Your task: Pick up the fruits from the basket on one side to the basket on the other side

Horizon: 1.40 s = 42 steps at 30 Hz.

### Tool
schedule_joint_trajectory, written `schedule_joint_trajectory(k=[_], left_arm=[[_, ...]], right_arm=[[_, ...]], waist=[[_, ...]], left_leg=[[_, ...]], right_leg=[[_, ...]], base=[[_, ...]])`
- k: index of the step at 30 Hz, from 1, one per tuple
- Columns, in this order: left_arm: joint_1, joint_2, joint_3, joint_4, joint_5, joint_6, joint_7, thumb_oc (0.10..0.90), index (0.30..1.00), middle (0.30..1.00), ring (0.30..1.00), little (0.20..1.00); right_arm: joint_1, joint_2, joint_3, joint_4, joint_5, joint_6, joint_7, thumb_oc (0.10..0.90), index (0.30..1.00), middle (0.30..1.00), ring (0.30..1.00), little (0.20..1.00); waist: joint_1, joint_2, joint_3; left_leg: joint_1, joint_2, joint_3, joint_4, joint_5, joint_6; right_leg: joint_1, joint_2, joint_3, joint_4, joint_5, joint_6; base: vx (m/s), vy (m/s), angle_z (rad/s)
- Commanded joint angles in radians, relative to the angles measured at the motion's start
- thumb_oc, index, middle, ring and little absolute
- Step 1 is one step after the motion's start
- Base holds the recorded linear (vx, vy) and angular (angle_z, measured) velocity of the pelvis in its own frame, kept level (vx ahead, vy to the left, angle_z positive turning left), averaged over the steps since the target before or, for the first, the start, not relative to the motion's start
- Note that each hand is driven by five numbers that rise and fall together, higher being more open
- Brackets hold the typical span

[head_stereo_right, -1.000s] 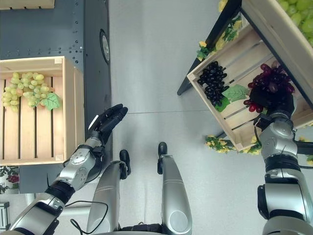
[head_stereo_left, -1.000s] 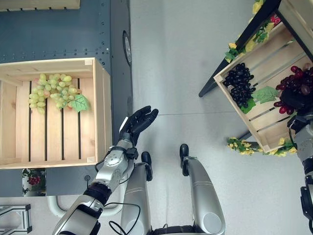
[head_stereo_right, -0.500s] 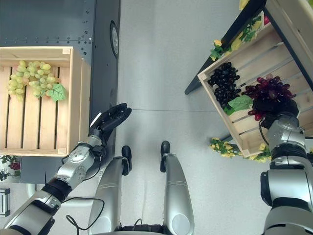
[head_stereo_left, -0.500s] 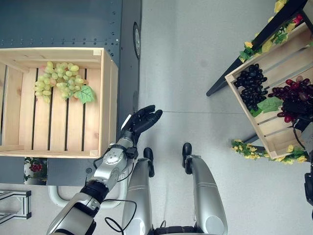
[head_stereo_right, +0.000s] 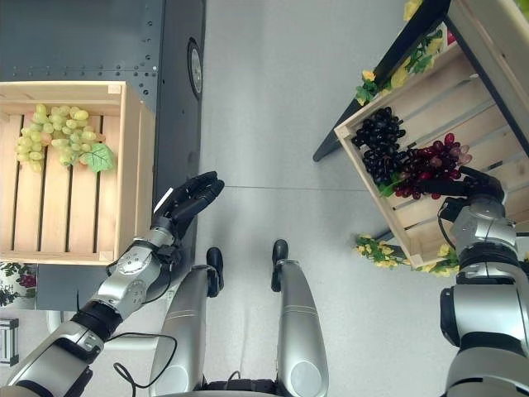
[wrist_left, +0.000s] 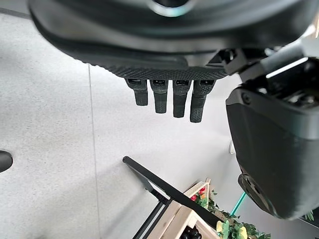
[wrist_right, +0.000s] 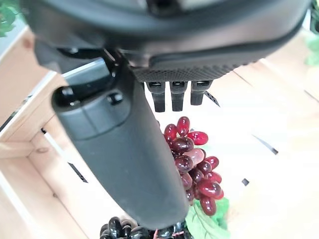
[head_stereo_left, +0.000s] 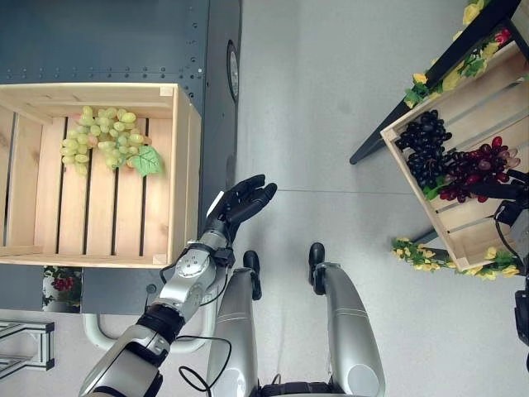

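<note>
Red grapes [head_stereo_right: 430,164] released into right crate [head_stereo_right: 496,124] (2 bunches), right hand [head_stereo_right: 475,184] open.

Silver-grey arms, dark robot hand [head_stereo_left: 240,205] each side, white cover on back of hand.

On your left a crate [head_stereo_left: 178,174] holds one grape bunch [head_stereo_left: 103,142] at its far end. On your right a tilted crate [head_stereo_right: 413,215] holds two bunches [head_stereo_right: 378,150] [head_stereo_right: 430,168] side by side, touching. Your left hand [head_stereo_left: 240,205] hangs between the crates, just beside the left one; your right hand [head_stereo_right: 471,184] sits over the right crate.
</note>
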Motion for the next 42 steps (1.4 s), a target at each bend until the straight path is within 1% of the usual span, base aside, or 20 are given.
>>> schedule_joint_trajectory(k=[1, 4, 6, 10, 11, 14, 16, 17, 22, 24, 28, 29, 31, 34, 36, 37, 38, 40, 41, 42], left_arm=[[-0.001, -0.006, -0.009, -0.139, -0.006, -0.102, -0.031, 0.800, 0.900, 0.900, 0.900, 0.900], [-0.001, -0.010, -0.008, -0.139, -0.006, -0.106, -0.028, 0.800, 0.900, 0.900, 0.900, 0.900], [0.002, -0.018, -0.001, -0.134, -0.006, -0.117, -0.023, 0.800, 0.900, 0.900, 0.900, 0.900], [0.005, -0.036, 0.018, -0.135, 0.008, -0.133, -0.010, 0.800, 0.900, 0.900, 0.900, 0.900], [0.004, -0.040, 0.024, -0.139, 0.013, -0.139, -0.004, 0.800, 0.900, 0.900, 0.900, 0.900], [0.007, -0.046, 0.041, -0.167, 0.030, -0.148, 0.020, 0.800, 0.900, 0.900, 0.900, 0.900], [0.009, -0.049, 0.049, -0.182, 0.038, -0.152, 0.028, 0.800, 0.900, 0.900, 0.900, 0.900], [0.010, -0.057, 0.053, -0.208, 0.063, -0.164, 0.052, 0.800, 0.900, 0.900, 0.900, 0.900], [-0.001, -0.057, 0.067, -0.265, 0.133, -0.200, 0.114, 0.800, 0.900, 0.900, 0.900, 0.900], [-0.006, -0.057, 0.075, -0.291, 0.145, -0.229, 0.125, 0.800, 0.900, 0.900, 0.900, 0.900], [-0.008, -0.058, 0.109, -0.359, 0.064, -0.290, 0.071, 0.800, 0.900, 0.900, 0.900, 0.900], [-0.008, -0.057, 0.132, -0.393, 0.060, -0.332, 0.079, 0.800, 0.900, 0.900, 0.900, 0.900], [-0.011, -0.055, 0.152, -0.412, 0.081, -0.364, 0.111, 0.800, 0.900, 0.900, 0.900, 0.900], [-0.021, -0.031, 0.233, -0.450, 0.198, -0.412, 0.257, 0.800, 0.900, 0.900, 0.900, 0.900], [-0.032, -0.014, 0.262, -0.446, 0.266, -0.419, 0.320, 0.800, 0.900, 0.900, 0.900, 0.900], [-0.039, 0.000, 0.279, -0.440, 0.300, -0.415, 0.354, 0.800, 0.900, 0.900, 0.900, 0.900], [-0.050, 0.031, 0.316, -0.417, 0.379, -0.395, 0.447, 0.800, 0.900, 0.900, 0.900, 0.900], [-0.058, 0.056, 0.338, -0.390, 0.453, -0.384, 0.524, 0.800, 0.900, 0.900, 0.900, 0.900], [-0.068, 0.100, 0.363, -0.340, 0.593, -0.352, 0.639, 0.800, 0.900, 0.900, 0.900, 0.900], [-0.070, 0.100, 0.363, -0.340, 0.595, -0.351, 0.641, 0.800, 0.900, 0.900, 0.900, 0.900]], right_arm=[[-0.042, -0.157, 0.038, -0.021, -0.050, -0.068, -0.040, 0.800, 0.900, 0.900, 0.900, 0.900], [-0.044, -0.133, 0.049, -0.048, -0.038, -0.099, -0.014, 0.800, 0.900, 0.900, 0.900, 0.900], [-0.032, -0.105, 0.051, -0.091, -0.035, -0.143, -0.002, 0.800, 0.900, 0.900, 0.900, 0.900], [0.039, -0.026, 0.045, -0.209, -0.083, -0.212, -0.039, 0.800, 0.900, 0.900, 0.900, 0.900], [0.071, 0.007, 0.050, -0.262, -0.104, -0.231, -0.074, 0.800, 0.900, 0.900, 0.900, 0.900], [0.175, 0.101, 0.055, -0.429, -0.157, -0.246, -0.142, 0.800, 0.900, 0.900, 0.900, 0.900], [0.216, 0.137, 0.057, -0.489, -0.172, -0.259, -0.150, 0.800, 0.900, 0.900, 0.900, 0.900], [0.269, 0.183, 0.063, -0.564, -0.205, -0.276, -0.162, 0.800, 0.900, 0.900, 0.900, 0.900], [0.358, 0.266, 0.091, -0.703, -0.284, -0.302, -0.188, 0.800, 0.900, 0.900, 0.900, 0.900], [0.392, 0.289, 0.102, -0.734, -0.314, -0.325, -0.179, 0.800, 0.900, 0.900, 0.900, 0.900], [0.430, 0.324, 0.126, -0.767, -0.346, -0.367, -0.137, 0.800, 0.900, 0.900, 0.900, 0.900], [0.440, 0.335, 0.142, -0.779, -0.360, -0.374, -0.130, 0.800, 0.900, 0.900, 0.900, 0.900], [0.445, 0.342, 0.149, -0.788, -0.371, -0.378, -0.132, 0.800, 0.900, 0.900, 0.900, 0.900], [0.470, 0.361, 0.160, -0.812, -0.389, -0.376, -0.129, 0.800, 0.900, 0.900, 0.900, 0.900], [0.473, 0.366, 0.163, -0.810, -0.393, -0.377, -0.127, 0.800, 0.900, 0.900, 0.900, 0.900], [0.475, 0.365, 0.165, -0.807, -0.391, -0.379, -0.129, 0.800, 0.900, 0.900, 0.900, 0.900], [0.476, 0.361, 0.167, -0.803, -0.387, -0.372, -0.126, 0.800, 0.900, 0.900, 0.900, 0.900], [0.474, 0.357, 0.168, -0.800, -0.385, -0.369, -0.123, 0.800, 0.900, 0.900, 0.900, 0.900], [0.476, 0.351, 0.171, -0.792, -0.378, -0.368, -0.119, 0.800, 0.900, 0.900, 0.900, 0.900], [0.474, 0.351, 0.171, -0.792, -0.378, -0.368, -0.119, 0.800, 0.900, 0.900, 0.900, 0.900]], waist=[[0.000, 0.015, -0.014], [-0.002, 0.017, -0.014], [-0.006, 0.016, -0.014], [-0.015, 0.013, -0.014], [-0.018, 0.012, -0.014], [-0.030, 0.011, -0.014], [-0.035, 0.011, -0.014], [-0.042, 0.010, -0.014], [-0.054, 0.011, -0.014], [-0.056, 0.012, -0.014], [-0.048, 0.017, -0.014], [-0.042, 0.019, -0.014], [-0.035, 0.020, -0.014], [-0.017, 0.025, -0.014], [-0.010, 0.026, -0.014], [-0.006, 0.027, -0.014], [0.001, 0.030, -0.014], [0.005, 0.032, -0.014], [0.009, 0.035, -0.014], [0.009, 0.035, -0.014]], left_leg=[[0.109, -0.051, 0.079, -0.045, -0.076, 0.044], [0.140, -0.052, 0.088, -0.084, -0.063, 0.041], [0.169, -0.053, 0.092, -0.114, -0.055, 0.039], [0.234, -0.055, 0.105, -0.174, -0.038, 0.038], [0.254, -0.056, 0.110, -0.192, -0.032, 0.039], [0.293, -0.060, 0.117, -0.224, -0.024, 0.041], [0.308, -0.061, 0.118, -0.236, -0.021, 0.042], [0.315, -0.063, 0.120, -0.241, -0.021, 0.043], [0.317, -0.064, 0.129, -0.233, -0.027, 0.049], [0.325, -0.065, 0.128, -0.232, -0.030, 0.050], [0.336, -0.072, 0.124, -0.238, -0.030, 0.054], [0.338, -0.077, 0.117, -0.241, -0.030, 0.053], [0.335, -0.080, 0.111, -0.242, -0.025, 0.053], [0.335, -0.093, 0.086, -0.247, -0.019, 0.051], [0.328, -0.095, 0.078, -0.246, -0.014, 0.050], [0.325, -0.097, 0.072, -0.245, -0.012, 0.049], [0.321, -0.100, 0.062, -0.239, -0.013, 0.045], [0.313, -0.101, 0.056, -0.234, -0.010, 0.044], [0.311, -0.103, 0.047, -0.227, -0.013, 0.040], [0.308, -0.103, 0.047, -0.228, -0.010, 0.040]], right_leg=[[0.128, 0.033, -0.073, -0.004, -0.054, -0.057], [0.153, 0.038, -0.065, -0.041, -0.043, -0.054], [0.178, 0.041, -0.058, -0.073, -0.035, -0.051], [0.237, 0.049, -0.044, -0.140, -0.017, -0.044], [0.253, 0.050, -0.041, -0.157, -0.010, -0.042], [0.292, 0.050, -0.032, -0.195, 0.000, -0.038], [0.307, 0.051, -0.027, -0.210, 0.004, -0.037], [0.318, 0.052, -0.022, -0.223, 0.007, -0.037], [0.321, 0.051, -0.025, -0.212, -0.001, -0.042], [0.329, 0.046, -0.027, -0.206, -0.009, -0.042], [0.341, 0.036, -0.039, -0.199, -0.018, -0.042], [0.345, 0.031, -0.045, -0.193, -0.026, -0.042], [0.343, 0.029, -0.049, -0.189, -0.027, -0.044], [0.340, 0.016, -0.065, -0.156, -0.048, -0.047], [0.333, 0.011, -0.071, -0.143, -0.051, -0.048], [0.331, 0.008, -0.076, -0.138, -0.055, -0.050], [0.329, 0.002, -0.084, -0.124, -0.064, -0.052], [0.323, -0.003, -0.089, -0.118, -0.065, -0.054], [0.325, -0.010, -0.096, -0.110, -0.073, -0.056], [0.322, -0.010, -0.097, -0.111, -0.070, -0.057]], base=[[0.00, 0.000, 0.00], [0.03, 0.047, -0.01], [0.04, 0.059, -0.03], [0.04, 0.059, -0.10], [0.04, 0.049, -0.09], [0.04, 0.052, -0.01], [0.03, 0.049, 0.03], [0.01, 0.045, 0.01], [-0.01, 0.060, 0.00], [0.01, 0.057, 0.00], [0.01, 0.051, 0.01], [0.00, 0.000, 0.00], [0.00, 0.017, 0.04], [0.00, 0.006, 0.12], [-0.01, 0.000, 0.22], [0.00, 0.002, 0.29], [-0.01, 0.003, 0.23], [0.00, 0.010, 0.13], [0.00, 0.010, 0.17], [0.01, 0.016, 0.24]])
